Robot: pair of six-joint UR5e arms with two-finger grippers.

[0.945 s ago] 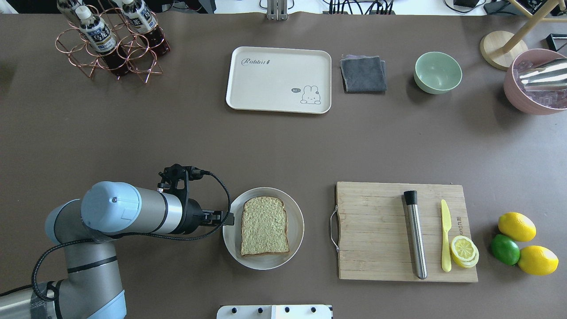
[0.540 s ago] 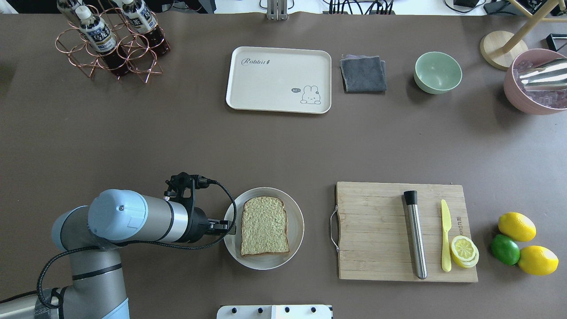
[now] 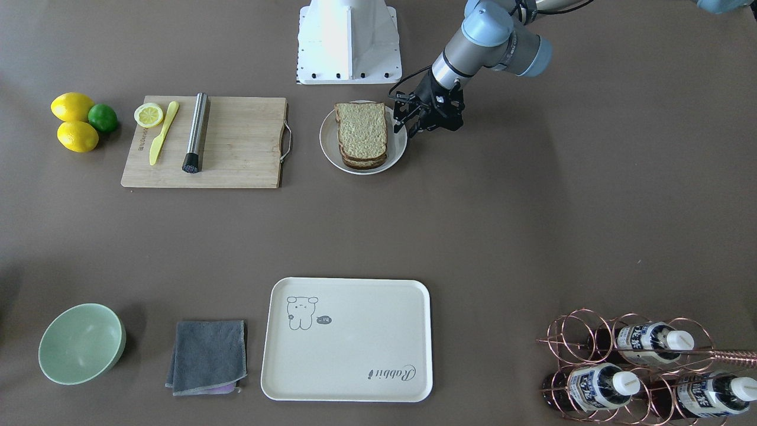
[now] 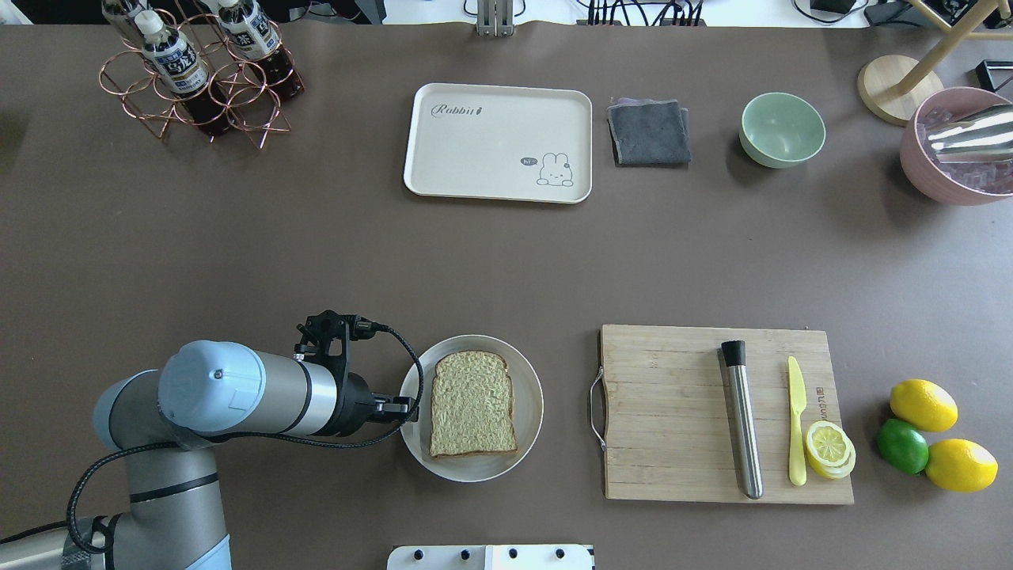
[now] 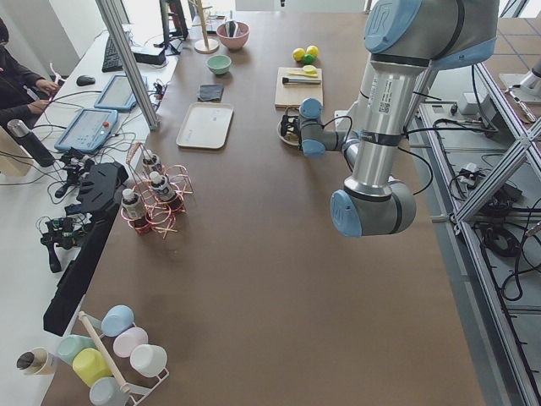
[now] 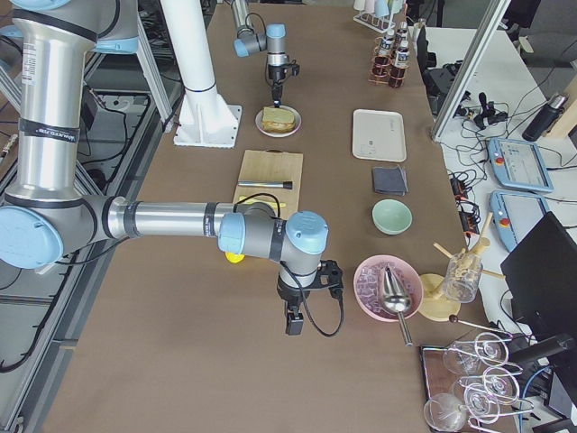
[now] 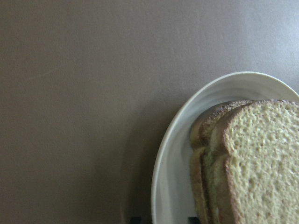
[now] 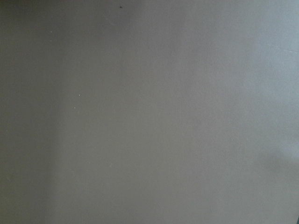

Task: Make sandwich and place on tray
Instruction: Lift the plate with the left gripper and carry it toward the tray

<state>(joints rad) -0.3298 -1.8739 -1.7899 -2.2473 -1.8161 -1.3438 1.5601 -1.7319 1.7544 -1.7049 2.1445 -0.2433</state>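
On the near edge of the bench (image 4: 316, 253), on my left-hand side: one round white plate (image 4: 532, 423), carrying the sandwich (image 4: 472, 404), its speckled bread slices stacked flat with brown crusts showing at the side in the front view. Beside that plate: my left tool (image 4: 407, 408), held low and pointing steeply down, fingers spread, pinching nothing, its tips just at the plate's rim on the side away from the cutting board; my left wrist view shows the rim and the stack's corner close ahead. At the far edge, well apart from the plate: the tray (image 4: 497, 142), cream-white, raised rim, "Rabbit" script and a small grey animal drawing, nothing on it. Next to the tray: one folded grey cloth (image 4: 649, 132), then one pale green bowl (image 4: 782, 129), then one pink bowl (image 4: 950, 150) at the corner. Near edge, on my right of the plate: one wooden cutting board (image 4: 673, 412) bearing a steel cylinder (image 4: 744, 423), a yellow knife (image 4: 796, 419) and a cut lemon (image 4: 829, 447). Just beyond the board: two whole lemons (image 4: 923, 404) and one lime (image 4: 902, 446), touching. Far left corner: one copper wire rack (image 4: 237, 103) holding bottles. My right tool (image 6: 293, 323): pointing down over bare bench past the fruit; whether spread or pressed together, I cannot tell.
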